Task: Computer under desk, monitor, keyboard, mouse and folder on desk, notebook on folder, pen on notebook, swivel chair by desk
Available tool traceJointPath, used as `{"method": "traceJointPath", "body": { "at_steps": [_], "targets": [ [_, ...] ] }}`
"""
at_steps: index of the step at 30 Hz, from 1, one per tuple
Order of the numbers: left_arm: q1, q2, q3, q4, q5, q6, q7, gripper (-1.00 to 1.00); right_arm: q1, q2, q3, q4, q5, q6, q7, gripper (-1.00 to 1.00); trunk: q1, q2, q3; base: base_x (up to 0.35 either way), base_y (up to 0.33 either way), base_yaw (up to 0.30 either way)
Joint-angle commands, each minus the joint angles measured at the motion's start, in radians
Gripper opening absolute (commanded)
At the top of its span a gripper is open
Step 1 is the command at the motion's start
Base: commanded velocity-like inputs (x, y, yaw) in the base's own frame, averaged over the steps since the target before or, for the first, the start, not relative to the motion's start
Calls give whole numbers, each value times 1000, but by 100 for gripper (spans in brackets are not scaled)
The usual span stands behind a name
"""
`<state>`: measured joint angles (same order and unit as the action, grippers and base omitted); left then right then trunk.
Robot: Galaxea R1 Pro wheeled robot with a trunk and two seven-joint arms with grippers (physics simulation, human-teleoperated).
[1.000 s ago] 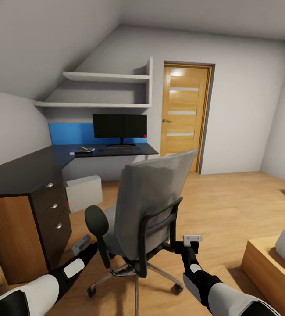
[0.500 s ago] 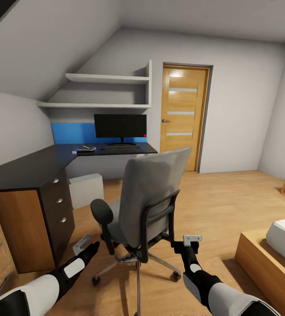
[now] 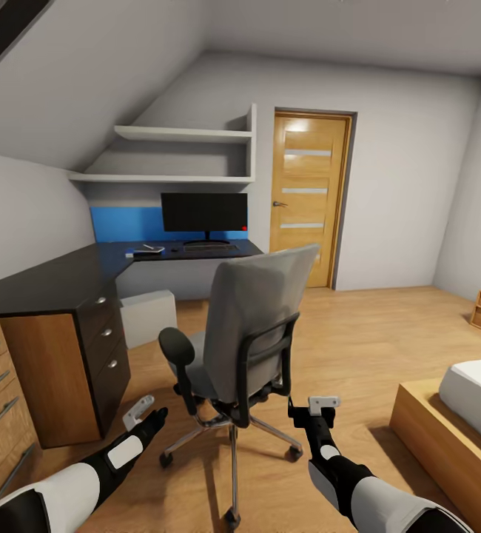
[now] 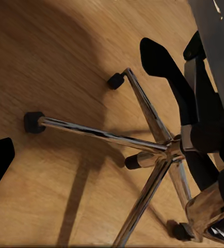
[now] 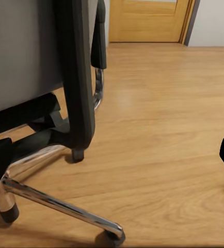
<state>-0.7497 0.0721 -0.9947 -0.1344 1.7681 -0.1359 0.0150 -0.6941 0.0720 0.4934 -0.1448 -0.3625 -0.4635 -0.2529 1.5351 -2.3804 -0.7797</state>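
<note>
**While the chair stands off from the desk, the last step waits**

Although the desk [image 3: 48, 277] already carries the monitor [image 3: 204, 213], the keyboard [image 3: 209, 248] in front of it and a small flat stack [image 3: 149, 250] at the keyboard's side, the swivel chair [image 3: 251, 326] stands out on the wood floor [image 3: 359, 333], apart from the desk and turned with its back to the robot; the computer [image 3: 149, 315] sits under the desktop; the stack is too small to sort into folder, notebook and pen, and the mouse cannot be made out.

Both arms hang low behind the chair; the left gripper [image 3: 138, 411] sits near the chrome base [image 4: 163, 150] on the armrest side, the right gripper [image 3: 323, 404] just beside the backrest frame [image 5: 78, 77]; neither holds anything, and whether either pair of jaws is apart or together cannot be told from these views.

The step in hand looks to be bringing the chair in beside the desk; it would go best with a steady push on the backrest frame, low and central, since castors [image 4: 33, 122] let the seat spin away from an off-centre shove; the drawer unit [image 3: 107, 348] is the thing to steer clear of.
</note>
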Motion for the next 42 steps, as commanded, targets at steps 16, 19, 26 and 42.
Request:
{"method": "traceJointPath", "body": {
  "at_steps": [16, 19, 26, 42],
  "targets": [
    [0, 1, -8, -2, 10, -4, 2, 100, -1, 2, 11, 1, -7, -3, -5, 100, 0, -1, -13, -8, 0, 167],
    [0, 1, -8, -2, 10, -4, 2, 100, -1, 2, 11, 1, -7, -3, -5, 100, 0, -1, -16, 0, 0, 210],
    [0, 1, -8, -2, 10, -4, 2, 100, -1, 2, 11, 1, -7, -3, -5, 100, 0, -1, -22, 0, 0, 211],
    [0, 0, -9, -2, 10, -4, 2, 100, -1, 2, 11, 1, -7, -3, -5, 100, 0, -1, -37, 0, 0, 211]
  ]
}}
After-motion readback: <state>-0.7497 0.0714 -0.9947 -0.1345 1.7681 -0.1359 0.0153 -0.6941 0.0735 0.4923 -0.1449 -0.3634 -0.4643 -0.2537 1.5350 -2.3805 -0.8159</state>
